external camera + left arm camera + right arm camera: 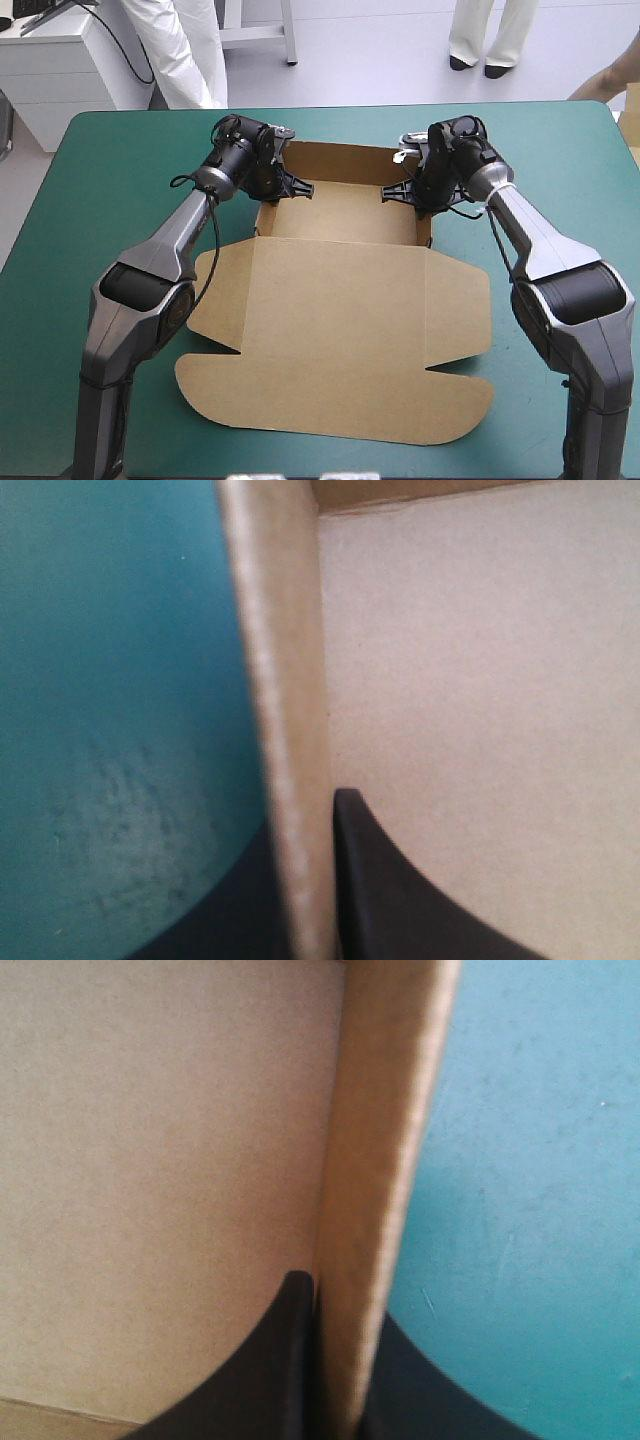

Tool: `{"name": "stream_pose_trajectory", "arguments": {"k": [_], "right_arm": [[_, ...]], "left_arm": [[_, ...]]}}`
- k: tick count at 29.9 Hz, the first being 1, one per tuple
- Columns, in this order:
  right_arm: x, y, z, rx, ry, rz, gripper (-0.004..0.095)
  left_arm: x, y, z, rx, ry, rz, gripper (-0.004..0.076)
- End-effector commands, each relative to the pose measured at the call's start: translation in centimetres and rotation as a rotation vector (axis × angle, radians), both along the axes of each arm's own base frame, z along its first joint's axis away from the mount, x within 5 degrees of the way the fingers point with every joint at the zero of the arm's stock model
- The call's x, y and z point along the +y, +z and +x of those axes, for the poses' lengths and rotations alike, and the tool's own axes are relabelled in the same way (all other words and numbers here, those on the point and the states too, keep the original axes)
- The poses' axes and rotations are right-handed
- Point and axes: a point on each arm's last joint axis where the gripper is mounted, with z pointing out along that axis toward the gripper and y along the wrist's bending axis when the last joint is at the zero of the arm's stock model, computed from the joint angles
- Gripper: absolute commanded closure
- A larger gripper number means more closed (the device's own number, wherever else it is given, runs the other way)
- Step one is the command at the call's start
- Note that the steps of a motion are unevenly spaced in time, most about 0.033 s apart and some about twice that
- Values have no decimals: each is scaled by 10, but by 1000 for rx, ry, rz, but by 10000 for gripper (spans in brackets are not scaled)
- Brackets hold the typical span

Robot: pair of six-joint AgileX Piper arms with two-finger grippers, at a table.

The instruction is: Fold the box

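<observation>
The brown box [340, 330] lies mid-table as an open tray at the far side, its walls raised, with the lid flat toward the near edge. My left gripper [268, 185] is at the tray's left wall [285, 730], one black finger [400, 900] inside and one outside, shut on the wall. My right gripper [425, 190] holds the right wall [380, 1180] the same way, one finger [270, 1370] inside the tray and the other outside. The tray floor [480, 680] fills much of both wrist views.
Teal-green cover [110, 190] surrounds the box on all sides. The lid's rounded side flaps [215, 300] spread left and right toward the arms' bases.
</observation>
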Motion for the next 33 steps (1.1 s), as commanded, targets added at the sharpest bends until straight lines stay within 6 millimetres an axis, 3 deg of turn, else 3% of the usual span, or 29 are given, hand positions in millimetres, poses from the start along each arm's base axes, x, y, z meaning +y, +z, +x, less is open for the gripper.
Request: {"name": "stream_pose_trajectory", "arguments": {"k": [1,6,9,13,17,19,22,33], "right_arm": [[-1,28,-4,-94,65,-14,908],[0,28,-5,-88,65,-11,907],[-1,27,-5,-81,67,-14,891],[-1,27,-6,-67,67,-18,780],[-1,28,-8,-56,61,-18,542],[-2,31,-10,-58,57,-15,415],[-3,40,-13,-80,57,-8,299],[-13,82,-27,-165,42,-13,281]], "left_arm": [[-5,29,-11,-36,-63,-37,756],[-4,31,-11,-45,-65,-38,754],[-3,35,-12,-52,-63,-40,688],[-1,41,-13,-60,-59,-55,471],[0,48,-16,-68,-59,-59,280],[1,51,-16,-81,-60,-64,265],[1,57,-18,-93,-60,-69,265],[8,91,-32,-163,-83,-87,265]]}}
